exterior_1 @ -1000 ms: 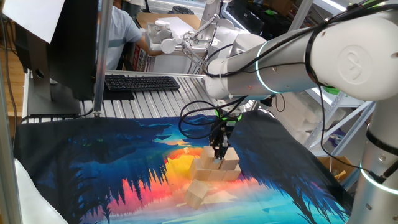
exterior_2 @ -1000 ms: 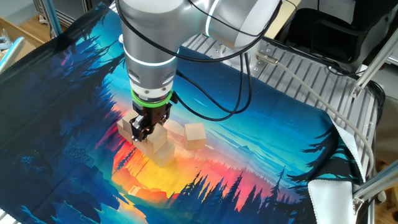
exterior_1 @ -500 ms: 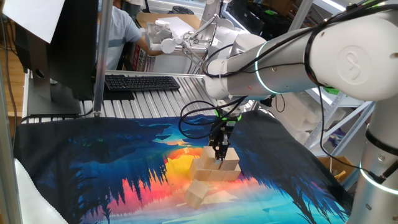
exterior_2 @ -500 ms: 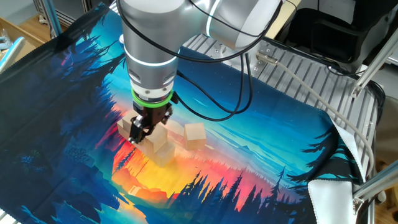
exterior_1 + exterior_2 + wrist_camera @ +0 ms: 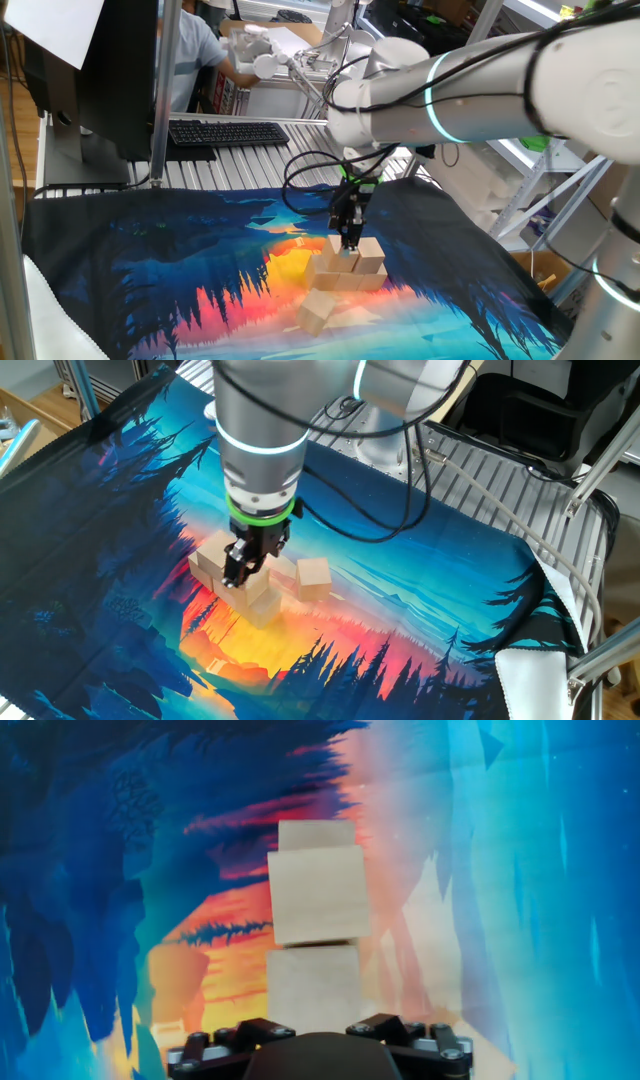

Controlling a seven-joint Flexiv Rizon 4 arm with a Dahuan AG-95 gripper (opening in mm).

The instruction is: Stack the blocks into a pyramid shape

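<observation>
Blocks (image 5: 345, 272) sit clustered mid-cloth on the orange patch of the printed mat (image 5: 150, 260): a row on the cloth with more on top, and one loose block (image 5: 317, 312) just in front of the pile in one fixed view. From the other side that same block (image 5: 314, 577) stands just beside the cluster. Hand view looks straight down on two upper blocks (image 5: 315, 896) in line with one lower one, so a second tier is going up.

Change since a second ago: the gripper (image 5: 349, 236) was down on the top block, now it's lifted clear and shifted slightly sideways. Jaws have spread apart, nothing between them. The block stayed put on the pile.

Reads as a completed placement, release clean, no visible shift in the stack.

Judgement: pyramid partly built. One loose block remains off the pile, so the next step is likely a fetch of it. Risk: upper blocks sit on seams, and a nudge on the next placement could knock them off.
</observation>
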